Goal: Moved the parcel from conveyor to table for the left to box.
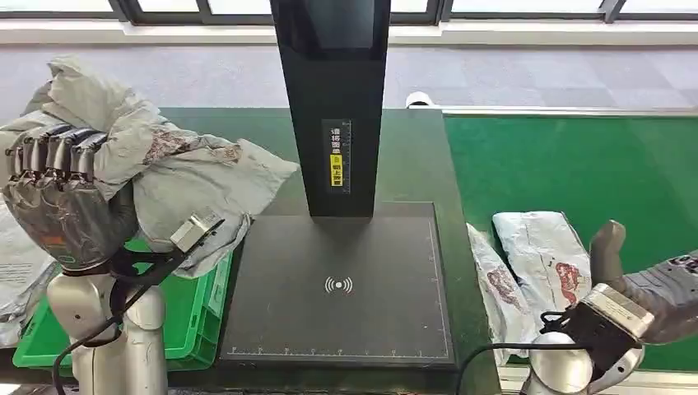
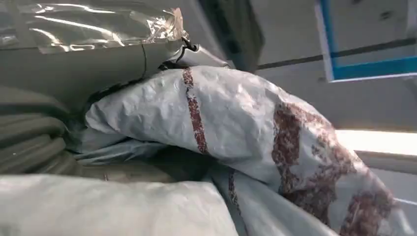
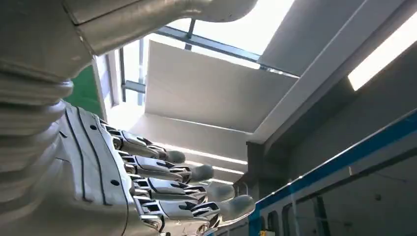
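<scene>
The scanner pad (image 1: 337, 284) lies on the table between a crate (image 1: 193, 325) on its left and the conveyor (image 1: 576, 164) on its right. Its post (image 1: 333, 107) stands at the pad's far edge. Two parcels (image 1: 539, 255) lie on the conveyor's near left end.

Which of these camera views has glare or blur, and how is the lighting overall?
Head view: even daylight, sharp, no glare on the dark scanner plate. Left wrist view: the parcel is close and soft, with glare on shiny tape. Right wrist view: looks upward, bright blown-out ceiling lights behind the right hand.
</scene>
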